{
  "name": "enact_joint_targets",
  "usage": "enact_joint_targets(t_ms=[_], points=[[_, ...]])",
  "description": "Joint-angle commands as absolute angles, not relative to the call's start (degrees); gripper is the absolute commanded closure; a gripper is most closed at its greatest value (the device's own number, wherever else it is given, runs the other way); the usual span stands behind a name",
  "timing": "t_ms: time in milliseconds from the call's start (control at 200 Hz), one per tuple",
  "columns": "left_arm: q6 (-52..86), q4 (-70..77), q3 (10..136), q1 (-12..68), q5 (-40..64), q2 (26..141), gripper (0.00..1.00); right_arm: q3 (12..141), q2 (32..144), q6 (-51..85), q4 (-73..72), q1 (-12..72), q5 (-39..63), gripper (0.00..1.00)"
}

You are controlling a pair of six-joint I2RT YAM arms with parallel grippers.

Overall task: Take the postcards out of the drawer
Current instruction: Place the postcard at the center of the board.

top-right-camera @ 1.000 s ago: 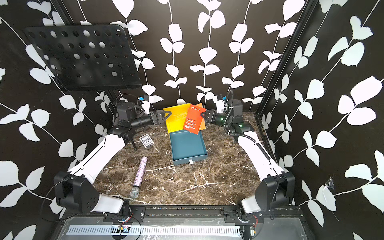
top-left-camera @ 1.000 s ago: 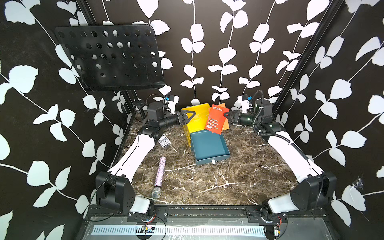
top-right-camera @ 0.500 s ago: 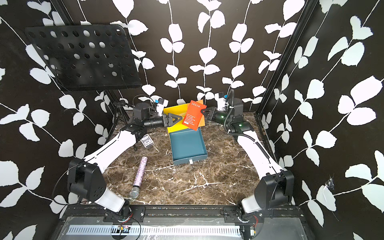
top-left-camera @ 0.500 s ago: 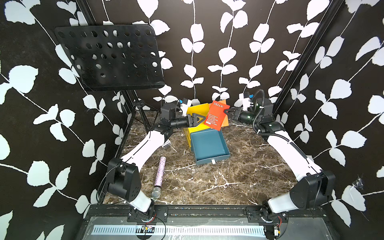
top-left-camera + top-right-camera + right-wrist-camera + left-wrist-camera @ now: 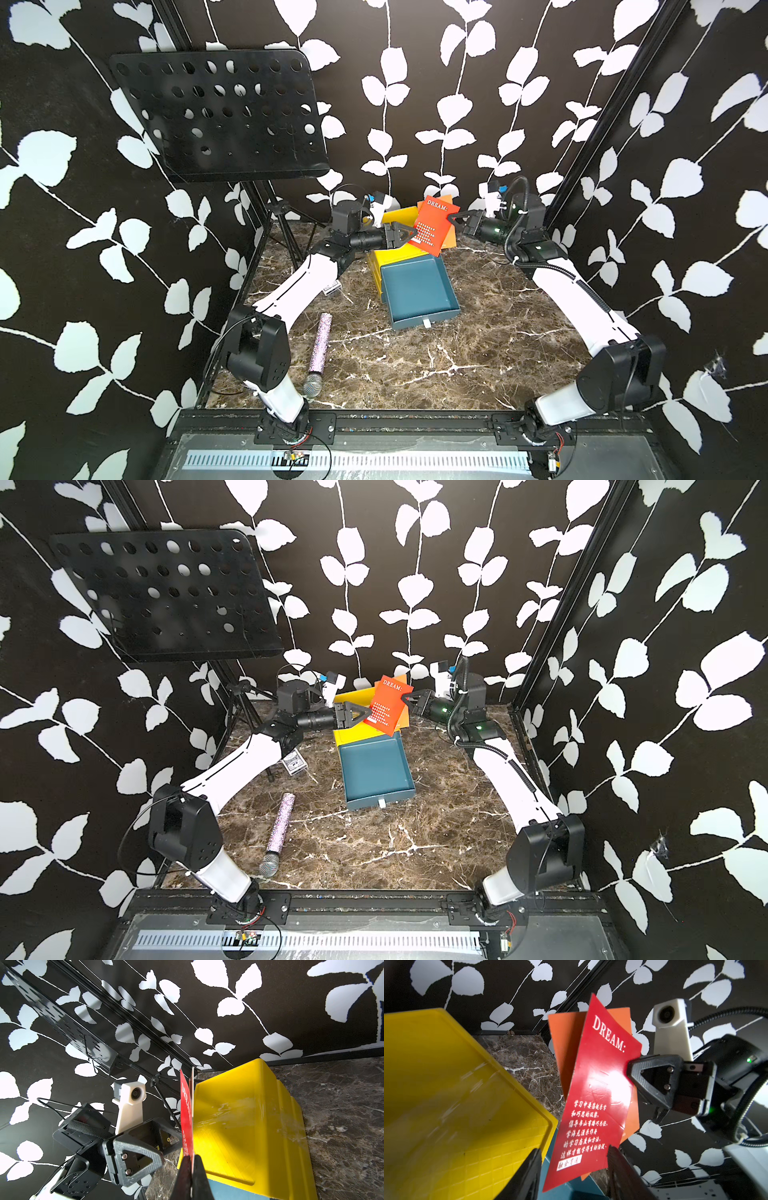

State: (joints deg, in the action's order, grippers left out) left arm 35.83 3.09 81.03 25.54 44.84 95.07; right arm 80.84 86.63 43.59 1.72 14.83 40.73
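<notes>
Red postcard (image 5: 593, 1088), one, plus orange ones (image 5: 564, 1043), count unclear, tight in right tool (image 5: 630, 1070); left tool (image 5: 574, 1148) agape

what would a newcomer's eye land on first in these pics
The postcards, a red DREAM card fronting orange ones, stand out first: held in the air at the back, above the yellow cabinet, pinched by the right gripper with the left gripper open around the lower edge. Below them the teal drawer sits pulled out and empty, and a glittery microphone lies near the left arm.
</notes>
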Motion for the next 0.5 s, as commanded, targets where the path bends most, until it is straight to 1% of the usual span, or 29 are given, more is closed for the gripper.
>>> enact_joint_targets(t_ms=[0,110,175,205,285,325,395,440,490], points=[[35.57,2.77,83.14,26.10,46.23,95.36,0.50,81.89,87.09,45.60,-3.19,14.50,41.04,1.00],[35.60,2.78,83.14,26.28,46.34,95.54,0.48,81.63,87.02,45.92,-3.69,14.50,40.87,1.00],[35.09,2.34,83.14,26.30,45.69,95.45,0.39,81.48,87.06,46.18,-3.85,14.48,41.20,1.00],[34.79,1.99,83.14,26.29,45.34,95.38,0.36,81.36,87.05,46.38,-4.04,14.48,41.39,1.00],[34.86,2.08,83.24,26.28,45.33,95.51,0.36,81.00,86.82,46.50,-4.31,14.47,41.25,1.00],[35.25,2.35,83.32,26.29,45.54,95.62,0.39,80.89,86.66,46.49,-4.22,14.42,41.13,1.00],[35.99,3.23,83.32,26.28,45.78,95.78,0.47,80.86,86.78,46.49,-4.17,14.43,41.29,1.00],[36.04,3.40,83.38,26.28,45.81,95.71,0.56,80.86,86.78,46.40,-4.07,14.41,41.31,1.00],[36.03,3.61,83.41,26.28,45.88,95.54,0.71,80.80,86.68,46.04,-3.58,14.43,41.14,1.00]])
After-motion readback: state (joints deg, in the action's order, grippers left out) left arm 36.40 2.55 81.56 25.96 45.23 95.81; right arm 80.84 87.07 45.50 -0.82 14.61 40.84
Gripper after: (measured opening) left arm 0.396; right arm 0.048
